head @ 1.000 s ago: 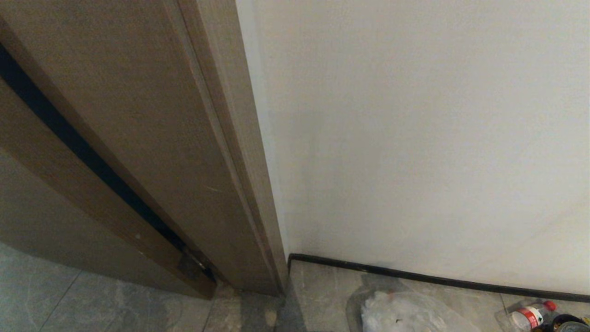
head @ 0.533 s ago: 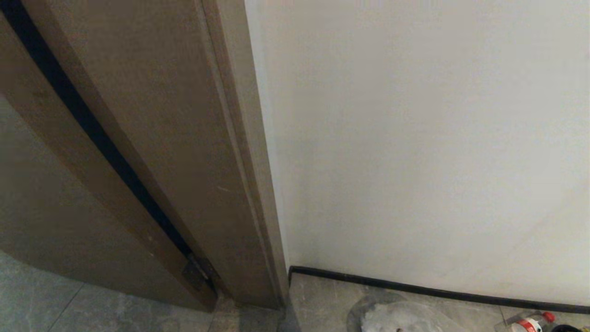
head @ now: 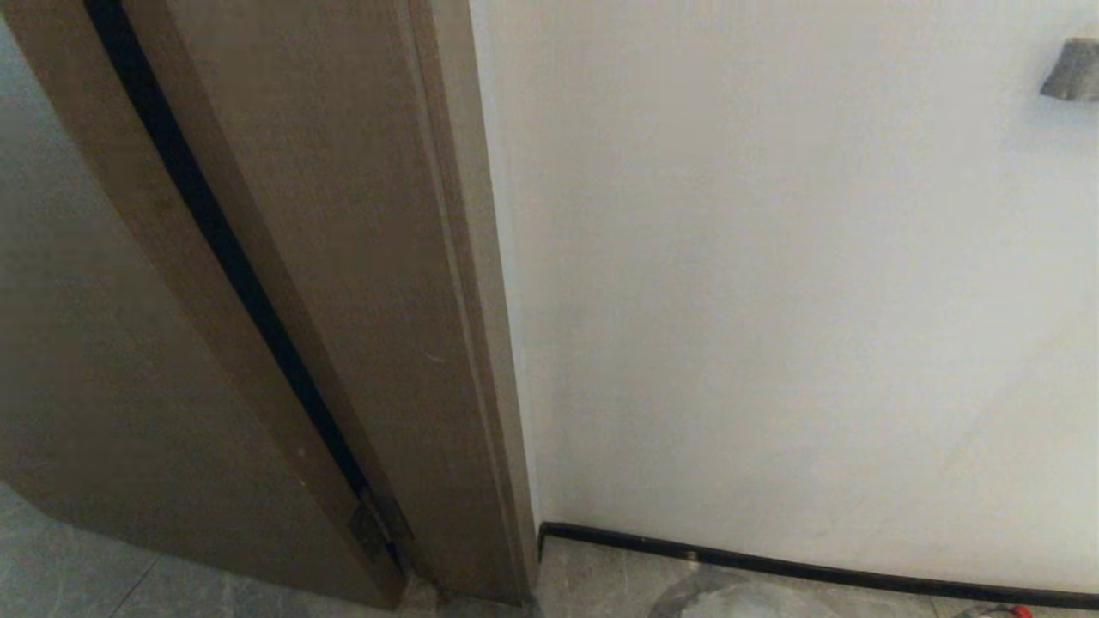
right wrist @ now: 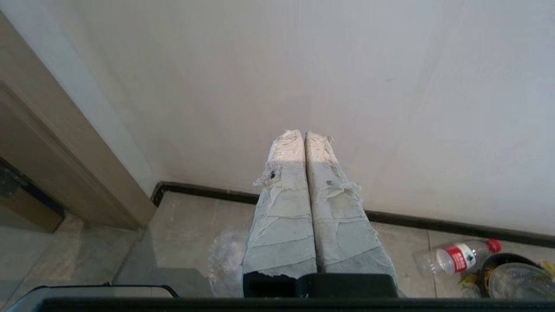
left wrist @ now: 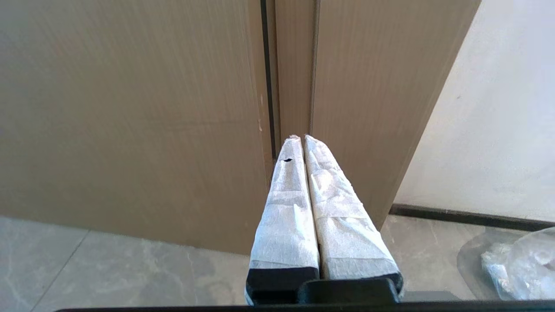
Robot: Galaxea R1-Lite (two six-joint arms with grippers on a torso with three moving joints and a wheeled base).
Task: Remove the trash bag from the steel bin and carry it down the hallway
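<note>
A clear, crinkled trash bag (left wrist: 520,268) lies on the hallway floor tiles (left wrist: 108,268) at the foot of the white wall. Only its top edge (head: 730,601) shows in the head view, and the right wrist view has it partly behind the fingers (right wrist: 225,260). The steel bin is out of view. My left gripper (left wrist: 302,138) is shut and empty, pointing at the tan door frame (left wrist: 355,108). The right gripper (right wrist: 303,132) is also shut and empty, aimed at the wall above the black baseboard (right wrist: 433,223). Of my arms, only the right gripper's tip shows in the head view.
The wooden door and frame (head: 343,300) fill the left, the white wall (head: 773,300) the right. On the floor to the right lie a clear bottle with a red label (right wrist: 455,258) and a dark round-rimmed container (right wrist: 511,275). The grey tip of my right gripper shows in front of the wall.
The whole head view has swung upward, so the bag and bottle have slid to its bottom edge. That is the camera moving; the things on the floor have stayed put.
</note>
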